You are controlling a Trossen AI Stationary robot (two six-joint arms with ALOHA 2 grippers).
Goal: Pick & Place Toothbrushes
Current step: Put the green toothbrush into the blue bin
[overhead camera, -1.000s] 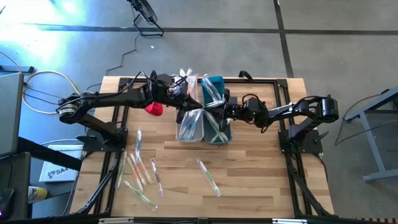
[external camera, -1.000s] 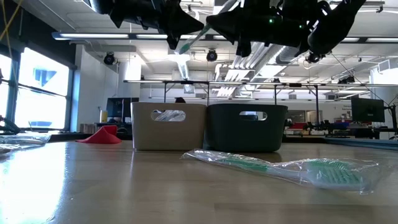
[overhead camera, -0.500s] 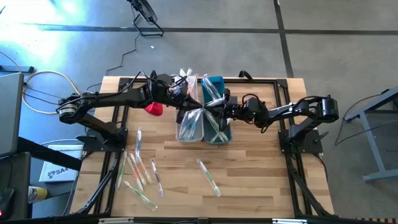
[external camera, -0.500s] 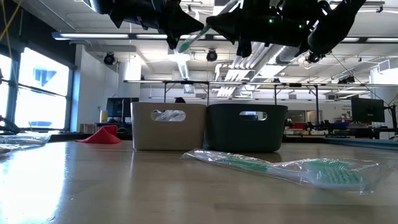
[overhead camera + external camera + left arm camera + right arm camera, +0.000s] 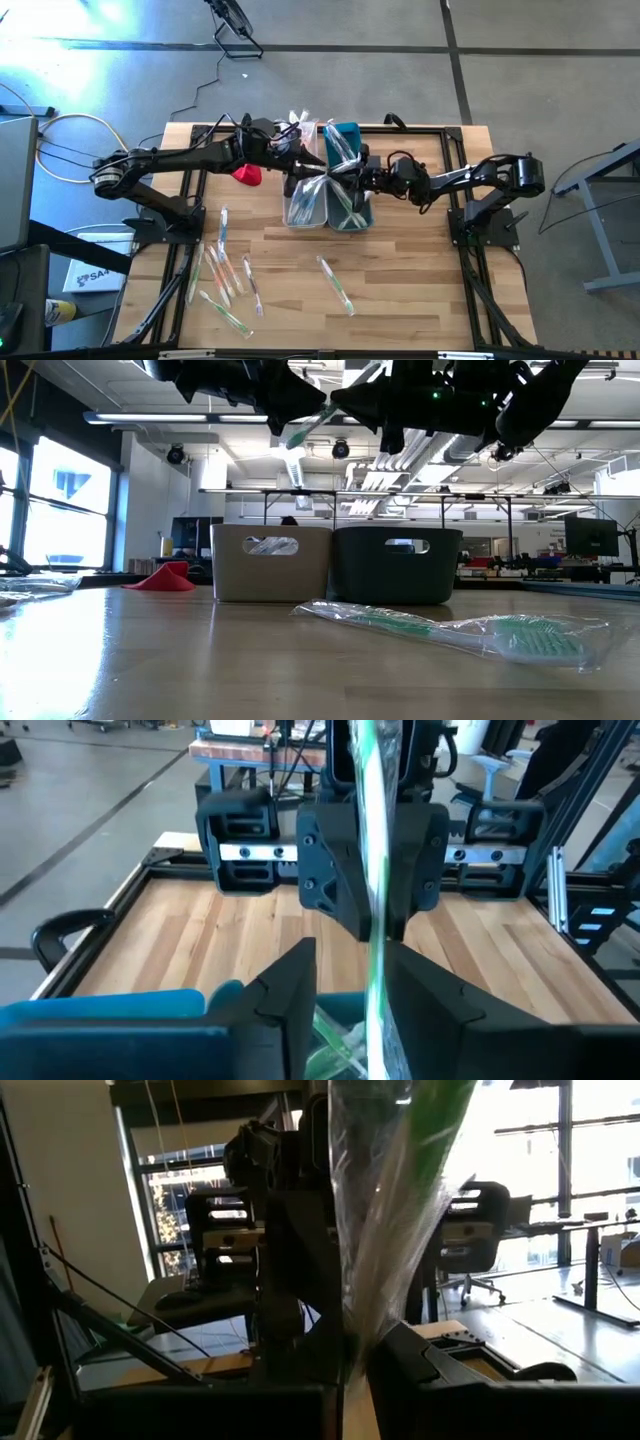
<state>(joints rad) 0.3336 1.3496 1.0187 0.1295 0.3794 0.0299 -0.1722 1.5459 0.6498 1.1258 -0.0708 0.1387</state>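
A green toothbrush in a clear wrapper [image 5: 372,840] hangs in the air over the two bins, between my two grippers. My right gripper [image 5: 355,1360] comes in from the table's right and is shut on it. My left gripper [image 5: 350,952] comes from the left and faces the right one. It is open, with a finger on either side of the same wrapper. In the low view the brush [image 5: 305,428] slants under both dark hands. Several more wrapped toothbrushes [image 5: 225,270] lie flat on the wooden table, and others stick up out of the bins [image 5: 303,203]. My right gripper pinches the wrapped toothbrush [image 5: 365,1315] between its two fingers, coming about level from the table's right side, fingers across the brush. The brush stands steeply out of the hold, lifted clear above the bins. My left gripper: I cannot tell whether its fingers [image 5: 430,1010] touch the wrapper.
A white bin [image 5: 272,563] and a teal bin [image 5: 397,565] stand side by side mid-table under both grippers. A red cloth [image 5: 247,175] lies left of them. One green wrapped brush [image 5: 450,630] lies alone near the front, and there is bare wood at the front right.
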